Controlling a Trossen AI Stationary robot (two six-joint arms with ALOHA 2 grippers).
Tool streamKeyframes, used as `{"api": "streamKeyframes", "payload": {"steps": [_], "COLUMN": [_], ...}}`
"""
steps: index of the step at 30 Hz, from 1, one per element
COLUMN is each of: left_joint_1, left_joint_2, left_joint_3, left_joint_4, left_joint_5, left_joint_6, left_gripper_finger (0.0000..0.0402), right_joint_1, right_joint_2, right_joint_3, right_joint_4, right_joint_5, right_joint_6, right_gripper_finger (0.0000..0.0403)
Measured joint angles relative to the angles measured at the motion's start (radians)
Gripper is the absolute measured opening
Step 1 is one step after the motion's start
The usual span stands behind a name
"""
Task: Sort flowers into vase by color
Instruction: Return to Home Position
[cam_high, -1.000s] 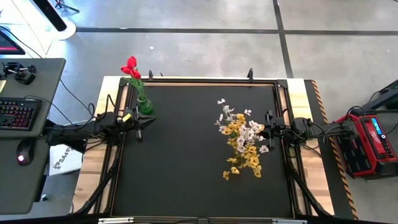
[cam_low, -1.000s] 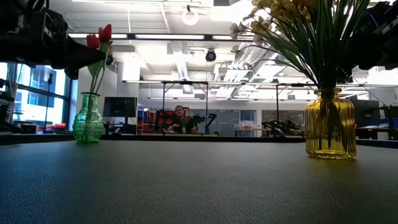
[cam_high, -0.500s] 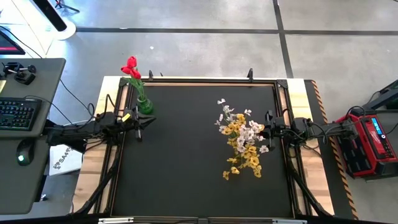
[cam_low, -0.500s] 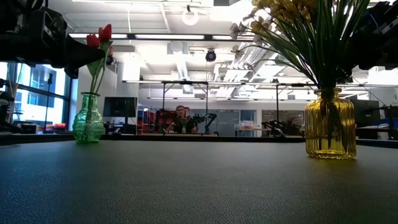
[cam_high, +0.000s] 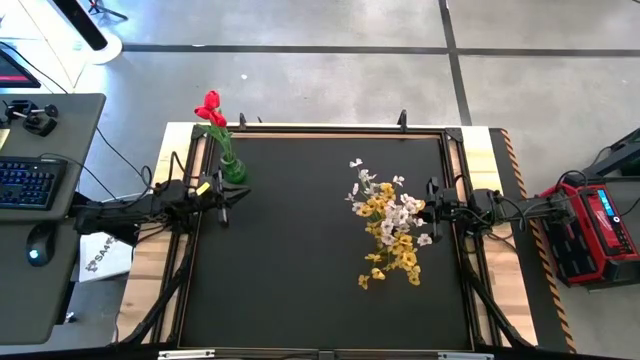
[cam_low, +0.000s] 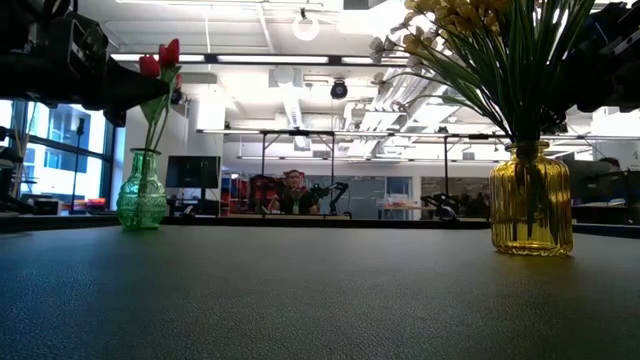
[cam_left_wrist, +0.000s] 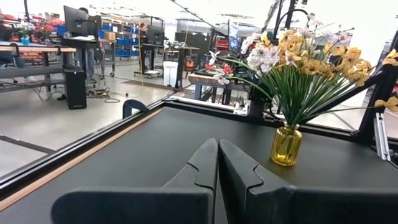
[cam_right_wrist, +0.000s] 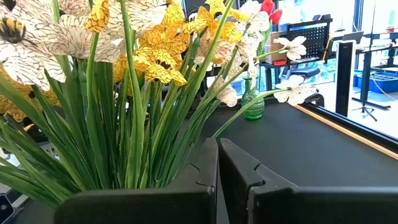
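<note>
Red tulips (cam_high: 210, 108) stand with their stems in a small green glass vase (cam_high: 233, 170) near the table's far left corner; the low view shows that green vase (cam_low: 141, 191) too. Yellow and whitish sprays (cam_high: 392, 225) fill a yellow glass vase (cam_low: 530, 200) by the table's right edge, also visible as the yellow vase (cam_left_wrist: 286, 144) in the left wrist view. My left gripper (cam_left_wrist: 217, 144) is shut and empty at the left edge, just near of the green vase. My right gripper (cam_right_wrist: 218, 144) is shut and empty at the right edge, right beside the sprays (cam_right_wrist: 124, 93).
The black mat (cam_high: 300, 260) is bare between the two vases and toward the near edge. A raised frame rail (cam_high: 190, 250) runs along the table's sides. A desk with keyboard (cam_high: 30, 185) stands left of the table, a red case (cam_high: 590, 230) to the right.
</note>
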Motion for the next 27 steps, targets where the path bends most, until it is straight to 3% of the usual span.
{"api": "streamKeyframes", "payload": {"steps": [27], "left_joint_1": [0.000], "left_joint_2": [0.000], "left_joint_3": [0.000], "left_joint_4": [0.000], "left_joint_5": [0.003], "left_joint_6": [0.008], "left_gripper_finger": [0.0001], "right_joint_1": [0.000], "right_joint_2": [0.000], "right_joint_3": [0.000], "right_joint_4": [0.000], "right_joint_5": [0.000], "right_joint_6": [0.000], "right_gripper_finger": [0.0000]}}
